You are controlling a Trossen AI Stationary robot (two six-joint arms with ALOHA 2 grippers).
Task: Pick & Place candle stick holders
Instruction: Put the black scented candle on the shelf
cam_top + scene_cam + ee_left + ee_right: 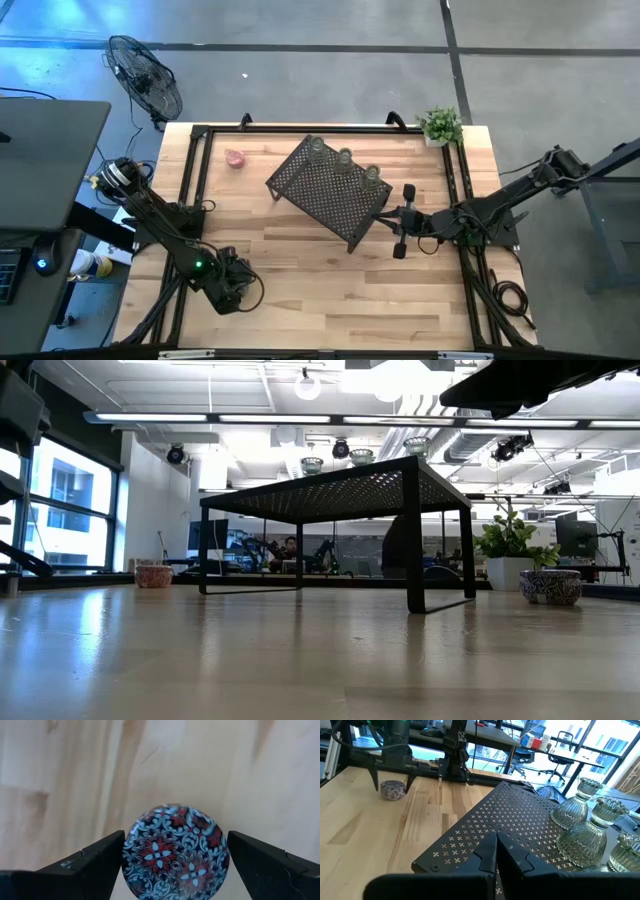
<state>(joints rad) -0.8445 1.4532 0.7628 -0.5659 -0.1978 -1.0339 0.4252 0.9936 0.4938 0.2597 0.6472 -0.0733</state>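
Three clear ribbed glass holders (345, 158) stand in a row on top of the black perforated rack (330, 190); they also show in the right wrist view (582, 827). A pink holder (235, 158) stands on the table at the far left. My left gripper (175, 865) is open at the near left, pointing down. Its fingers stand on either side of a round cup with a blue, red and white pattern (176, 852), which rests on the table (393, 790). My right gripper (496, 851) is shut and empty, above the rack's right corner.
A small potted plant (440, 125) stands at the far right corner. Another patterned cup (550, 586) stands on the table near the rack's right leg in the low view. Bare wood lies between the rack and the near edge.
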